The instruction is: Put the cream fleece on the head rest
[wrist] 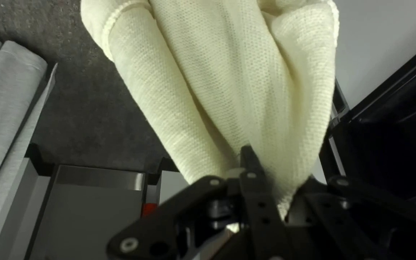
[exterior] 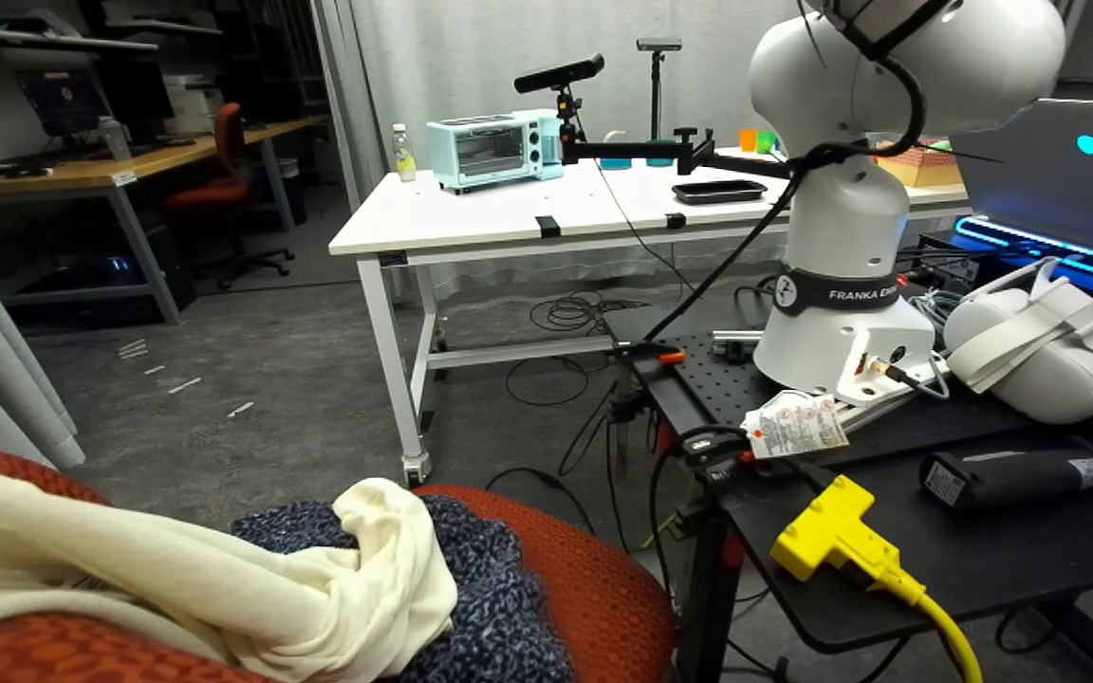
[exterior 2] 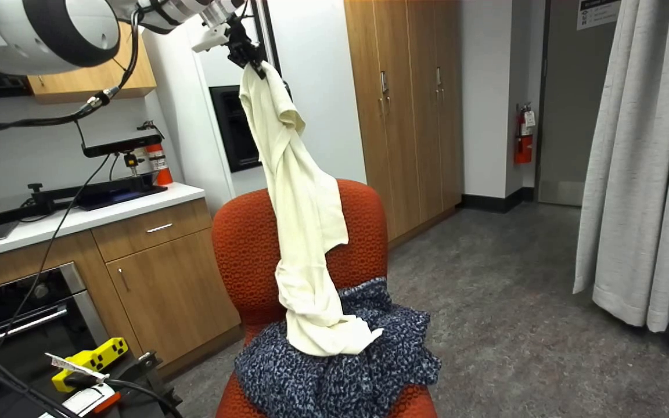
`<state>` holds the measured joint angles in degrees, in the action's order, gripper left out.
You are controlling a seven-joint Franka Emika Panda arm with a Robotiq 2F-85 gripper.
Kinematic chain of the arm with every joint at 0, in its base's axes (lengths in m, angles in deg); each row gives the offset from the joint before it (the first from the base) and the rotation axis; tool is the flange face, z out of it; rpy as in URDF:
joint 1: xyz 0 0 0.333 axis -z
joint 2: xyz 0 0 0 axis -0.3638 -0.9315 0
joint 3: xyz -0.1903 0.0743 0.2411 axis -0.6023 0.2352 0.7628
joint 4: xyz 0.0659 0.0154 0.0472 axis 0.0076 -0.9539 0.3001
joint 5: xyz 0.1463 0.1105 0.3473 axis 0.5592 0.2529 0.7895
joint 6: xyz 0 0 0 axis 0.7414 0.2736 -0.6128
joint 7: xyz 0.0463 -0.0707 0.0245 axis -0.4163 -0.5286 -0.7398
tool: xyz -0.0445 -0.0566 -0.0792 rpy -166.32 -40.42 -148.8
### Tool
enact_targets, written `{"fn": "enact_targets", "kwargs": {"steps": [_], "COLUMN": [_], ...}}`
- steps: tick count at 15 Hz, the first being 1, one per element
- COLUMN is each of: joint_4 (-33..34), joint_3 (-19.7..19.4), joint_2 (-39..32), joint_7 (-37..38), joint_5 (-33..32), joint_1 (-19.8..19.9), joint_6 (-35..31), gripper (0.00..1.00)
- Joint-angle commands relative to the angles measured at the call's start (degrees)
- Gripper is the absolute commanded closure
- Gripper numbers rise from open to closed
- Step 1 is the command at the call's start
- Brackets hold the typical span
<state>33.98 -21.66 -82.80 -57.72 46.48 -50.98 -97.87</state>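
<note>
The cream fleece (exterior 2: 305,215) hangs as a long strip from my gripper (exterior 2: 256,67) in an exterior view. It passes in front of the head rest (exterior 2: 363,203) of the rust-orange chair. Its lower end rests on dark blue speckled fabric (exterior 2: 340,383) on the seat. I cannot tell whether it touches the backrest. In another exterior view the fleece (exterior: 376,588) lies over the blue fabric (exterior: 499,607); the gripper is out of frame. In the wrist view my gripper (wrist: 278,166) is shut on the bunched fleece (wrist: 237,79), above and left of the head rest.
A black table (exterior: 888,569) bears the robot base, a yellow power block (exterior: 831,531) and a white headset (exterior: 1030,351). A white table (exterior: 471,223) with a toaster oven stands behind. Wooden cabinets (exterior 2: 407,116) and a kitchen counter (exterior 2: 172,197) stand beyond the chair.
</note>
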Motion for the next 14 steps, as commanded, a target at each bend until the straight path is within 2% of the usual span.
{"fn": "enact_targets", "kwargs": {"steps": [1,5,9,14], "joint_4": [7.58,11.04,13.81,15.23], "joint_3": [-2.13,-3.27,-3.91,-4.60], "joint_2": [-4.33,-6.22,-7.25,-6.90], "joint_7": [-1.89,-2.61,-4.00,-6.87], "joint_5": [2.10,2.32,3.12,3.24], "joint_1": [-2.37,-3.59,-4.09,-4.42], "joint_6": [3.93,6.22,10.36,20.03], "gripper": [0.59,0.27,0.01,0.00]}}
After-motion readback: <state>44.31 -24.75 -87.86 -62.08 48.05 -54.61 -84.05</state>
